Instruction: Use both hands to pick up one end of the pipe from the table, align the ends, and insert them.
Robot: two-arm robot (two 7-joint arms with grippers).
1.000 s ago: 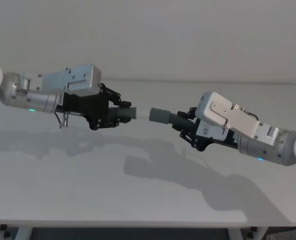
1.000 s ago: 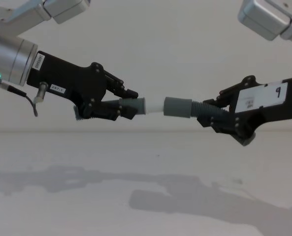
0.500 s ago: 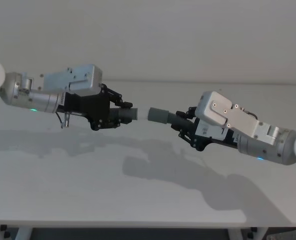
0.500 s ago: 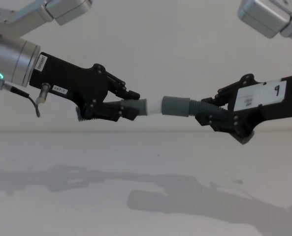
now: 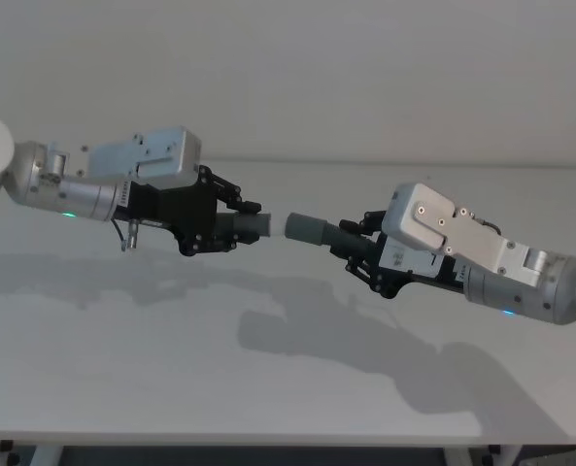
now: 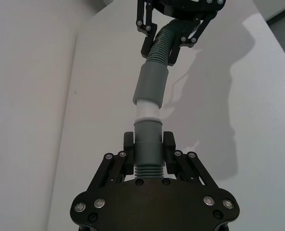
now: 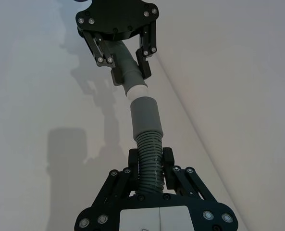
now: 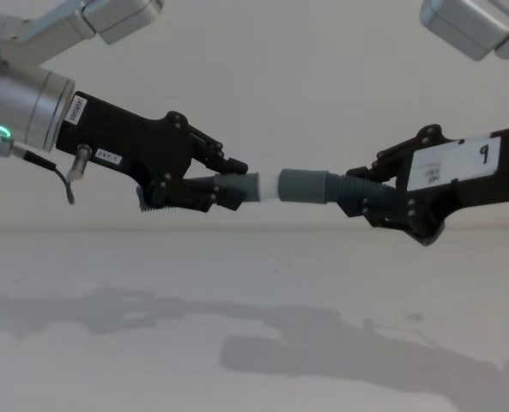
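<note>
Both tools are holding their pipe pieces in the air above the tabletop [image 5: 268, 388]. Left tool [image 8: 224, 184] is clamping the white-tipped piece [image 8: 252, 186]; its fingers [image 6: 168, 143] are sitting on either side of the grey body. Right tool [image 8: 366, 193] is gripping the ribbed section of the collar piece [image 8: 306, 185]. White tip [image 6: 146, 110] is pointing straight at the collar mouth and is right at it; can't tell if it's seated inside. The two pieces are lining up nearly on one axis, both well clear of the tabletop.
</note>
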